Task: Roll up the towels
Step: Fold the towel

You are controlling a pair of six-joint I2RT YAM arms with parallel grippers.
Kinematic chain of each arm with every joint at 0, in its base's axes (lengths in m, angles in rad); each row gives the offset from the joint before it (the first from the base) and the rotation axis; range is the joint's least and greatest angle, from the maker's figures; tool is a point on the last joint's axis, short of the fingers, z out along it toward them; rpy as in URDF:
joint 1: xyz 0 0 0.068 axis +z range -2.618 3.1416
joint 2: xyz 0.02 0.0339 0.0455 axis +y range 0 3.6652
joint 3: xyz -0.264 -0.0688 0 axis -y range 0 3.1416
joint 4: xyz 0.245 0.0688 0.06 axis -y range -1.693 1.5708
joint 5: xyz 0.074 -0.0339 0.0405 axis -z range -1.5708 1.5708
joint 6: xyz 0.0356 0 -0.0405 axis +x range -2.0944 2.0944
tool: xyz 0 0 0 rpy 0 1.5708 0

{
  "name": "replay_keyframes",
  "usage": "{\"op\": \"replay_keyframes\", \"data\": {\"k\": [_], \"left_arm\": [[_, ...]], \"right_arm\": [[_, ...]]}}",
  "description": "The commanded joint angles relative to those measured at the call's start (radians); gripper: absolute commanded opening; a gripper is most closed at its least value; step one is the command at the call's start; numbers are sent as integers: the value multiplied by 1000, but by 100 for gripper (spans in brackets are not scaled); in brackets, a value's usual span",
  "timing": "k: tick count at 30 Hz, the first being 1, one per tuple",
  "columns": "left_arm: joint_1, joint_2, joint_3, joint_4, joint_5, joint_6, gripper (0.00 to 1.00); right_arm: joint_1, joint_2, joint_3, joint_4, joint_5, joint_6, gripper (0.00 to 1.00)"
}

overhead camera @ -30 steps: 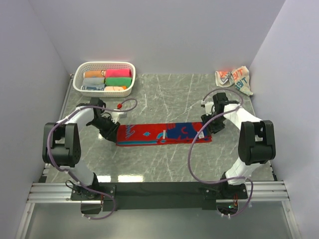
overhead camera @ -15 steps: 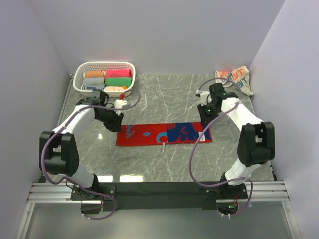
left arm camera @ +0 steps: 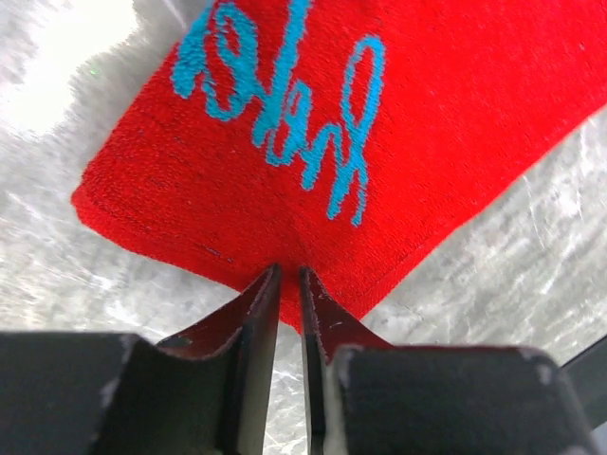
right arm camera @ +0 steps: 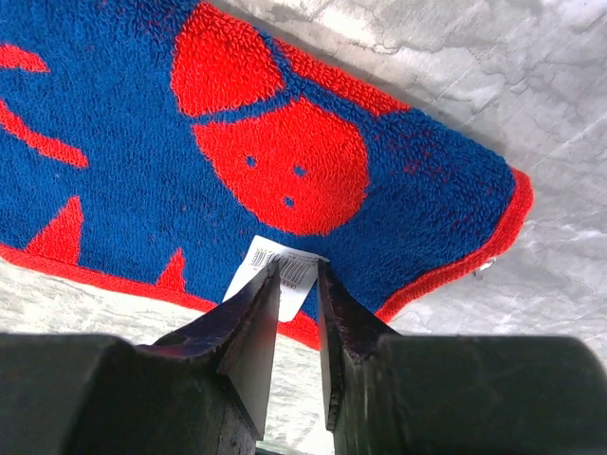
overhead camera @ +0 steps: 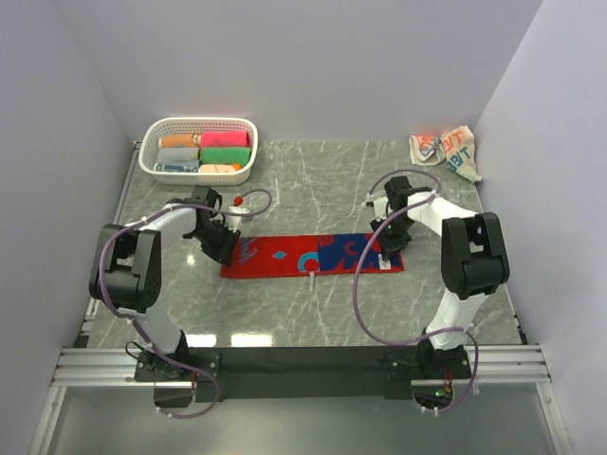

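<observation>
A red and blue towel (overhead camera: pixel 313 256) lies flat across the middle of the table, folded lengthwise, with a white tag (overhead camera: pixel 311 278) at its near edge. My left gripper (overhead camera: pixel 224 248) is down on the towel's left end. In the left wrist view its jaws (left arm camera: pixel 290 275) are pinched to a slit on the red corner (left arm camera: pixel 285 142). My right gripper (overhead camera: pixel 387 248) is down on the right end. Its jaws (right arm camera: pixel 298 270) are nearly shut on the near edge of the towel (right arm camera: pixel 285 171), over a white barcode label (right arm camera: pixel 285 270).
A white basket (overhead camera: pixel 150 163) with several rolled towels stands at the back left. A crumpled white printed towel (overhead camera: pixel 448 152) lies at the back right. Cables loop from both arms over the table.
Both grippers moved only a little at the towel's two ends. The towel's tag went from mid-towel to the near edge a second ago, and the towel has lain still since.
</observation>
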Motion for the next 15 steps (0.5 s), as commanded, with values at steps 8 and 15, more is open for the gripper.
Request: {"op": "replay_keyframes", "data": {"k": [8, 15], "left_arm": [[18, -39, 91, 37, -21, 23, 20], [7, -40, 185, 39, 52, -35, 23]], "right_arm": [[-57, -34, 173, -89, -83, 7, 29], [-74, 67, 299, -76, -83, 57, 21]]}}
